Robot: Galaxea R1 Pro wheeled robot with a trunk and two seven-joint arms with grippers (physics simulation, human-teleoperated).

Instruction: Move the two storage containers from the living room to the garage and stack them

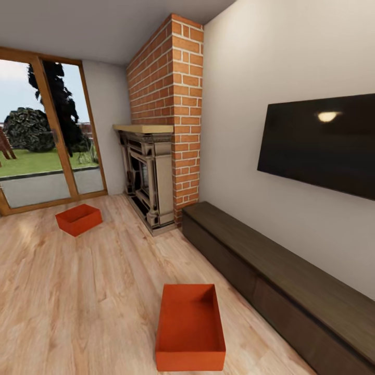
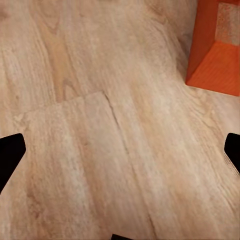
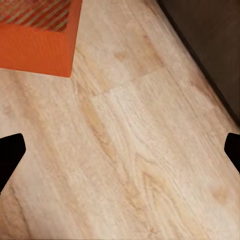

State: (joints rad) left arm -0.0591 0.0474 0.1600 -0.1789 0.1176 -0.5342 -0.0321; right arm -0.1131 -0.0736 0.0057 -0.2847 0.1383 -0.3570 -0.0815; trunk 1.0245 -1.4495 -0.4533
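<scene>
Two orange-red storage containers, near (image 1: pixel 190 327) and far (image 1: pixel 78 219), on wood floor (image 1: pixel 88 291).

Two storage containers on the living room floor, with you facing the fireplace corner.

The nearer container (image 1: pixel 190 327) sits on the plank floor (image 1: pixel 94 291) straight ahead of you, just left of the low cabinet (image 1: pixel 291 281) that runs along the right-hand wall. A screen (image 1: pixel 320 143) hangs on that wall above the cabinet. Behind the cabinet's far end stands the fireplace (image 1: pixel 151 177) with its brick chimney (image 1: pixel 169 104). The farther container (image 1: pixel 79 219) lies well apart to your left, in front of the glass door (image 1: pixel 44 135) and left of the fireplace.
</scene>
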